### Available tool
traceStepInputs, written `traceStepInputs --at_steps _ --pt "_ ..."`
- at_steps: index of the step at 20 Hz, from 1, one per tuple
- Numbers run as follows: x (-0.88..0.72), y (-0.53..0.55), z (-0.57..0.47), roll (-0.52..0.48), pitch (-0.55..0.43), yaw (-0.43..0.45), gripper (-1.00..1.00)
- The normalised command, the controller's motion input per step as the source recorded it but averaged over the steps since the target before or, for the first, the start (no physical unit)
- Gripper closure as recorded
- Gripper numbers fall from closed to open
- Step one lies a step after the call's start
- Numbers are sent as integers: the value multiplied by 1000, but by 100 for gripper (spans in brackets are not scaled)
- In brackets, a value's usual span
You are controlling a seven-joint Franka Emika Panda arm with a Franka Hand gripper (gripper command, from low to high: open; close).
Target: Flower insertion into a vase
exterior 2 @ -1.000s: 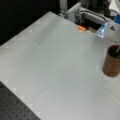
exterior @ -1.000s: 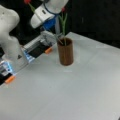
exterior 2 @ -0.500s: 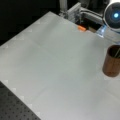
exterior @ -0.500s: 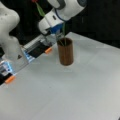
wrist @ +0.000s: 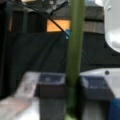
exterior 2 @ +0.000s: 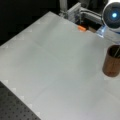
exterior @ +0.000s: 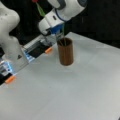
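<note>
The vase (exterior: 65,51) stands upright on the white table (exterior: 82,92), toward the far side in a front view; in a front view it sits close to the right edge of the frame (exterior 2: 113,61), its dark mouth open upward. The gripper (exterior: 58,35) hangs just above and beside the vase's rim, on the side toward the view's left; its fingers (wrist: 51,82) are closed on the flower stem (wrist: 74,50), which the wrist view shows running upright between the two dark pads. The green stem rises from the gripper to a red bloom (exterior: 35,1) at the view's top; thin stalk ends reach into the vase mouth (exterior: 64,41), though whether they touch the bottom cannot be told. An orange tab (exterior: 48,50) lies on the table near the vase; another (exterior: 10,79) lies near the view's left edge. Broad bare tabletop extends toward the view's bottom and right; a dark perforated board (exterior 2: 15,105) borders the table's near corner.
</note>
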Motion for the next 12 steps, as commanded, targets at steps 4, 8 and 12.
traceStepInputs --at_steps 4,8,12 --pt "439 -43 -308 2 105 72 100" --pt "462 -19 -388 7 87 64 100" --pt "394 -31 -257 10 103 83 100"
